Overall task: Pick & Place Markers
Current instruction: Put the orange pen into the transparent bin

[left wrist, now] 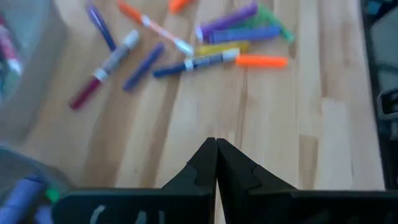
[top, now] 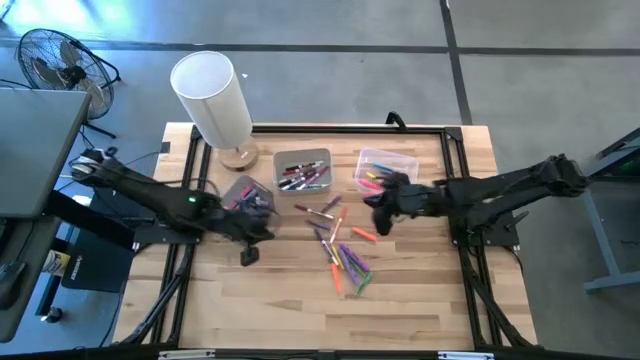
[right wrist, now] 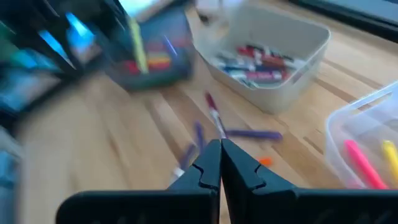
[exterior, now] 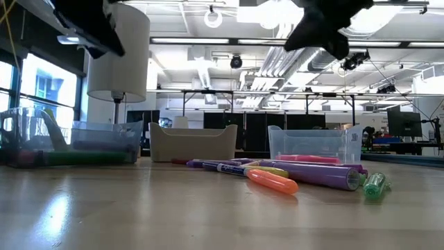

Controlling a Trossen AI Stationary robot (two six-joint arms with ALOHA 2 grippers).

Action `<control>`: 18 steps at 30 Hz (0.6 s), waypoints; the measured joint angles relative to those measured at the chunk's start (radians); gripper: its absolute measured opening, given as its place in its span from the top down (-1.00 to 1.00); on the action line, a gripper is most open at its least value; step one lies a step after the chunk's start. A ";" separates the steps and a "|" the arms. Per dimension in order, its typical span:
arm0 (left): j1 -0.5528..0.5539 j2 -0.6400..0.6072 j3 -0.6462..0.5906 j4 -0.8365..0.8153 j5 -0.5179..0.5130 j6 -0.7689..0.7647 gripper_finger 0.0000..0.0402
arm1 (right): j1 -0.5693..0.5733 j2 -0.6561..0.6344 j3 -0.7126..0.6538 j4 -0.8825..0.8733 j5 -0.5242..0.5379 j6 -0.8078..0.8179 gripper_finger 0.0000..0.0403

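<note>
From above, the left arm reaches in from the left edge, its left tool (top: 250,238) over bare wood just in front of a clear bin (top: 247,194) holding colourful markers. The right arm stretches in from the right, its right tool (top: 381,213) hanging beside a second clear bin (top: 385,167) of pink and yellow highlighters. Between the two tools lie the loose markers (top: 341,250) — purple, orange, green and blue, scattered over the middle of the surface (top: 300,300). A grey bin (top: 302,169) with red and black pens sits behind them, and a white cylinder lamp (top: 212,97) stands at the back left.

At table height, an orange highlighter (exterior: 272,182) and a purple marker (exterior: 316,175) lie nearest, with the bins behind and both arms dark overhead.

The left wrist shows its fingers (left wrist: 233,168) pressed together, gripping nothing, above bare wood — the scattered pens lie ahead.

The right wrist shows the same: fingers (right wrist: 239,167) closed and empty, the grey bin beyond.
</note>
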 joint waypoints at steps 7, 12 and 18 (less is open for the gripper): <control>-0.003 -0.262 -0.109 0.070 -0.060 0.057 1.00 | -0.042 0.360 0.377 -0.435 -0.023 -0.033 1.00; -0.003 -0.324 -0.123 0.055 -0.057 0.114 1.00 | -0.055 0.545 0.530 -0.668 -0.052 -0.048 0.95; -0.003 -0.325 -0.122 0.063 -0.038 0.139 1.00 | -0.056 0.666 0.533 -0.693 -0.175 -0.055 0.60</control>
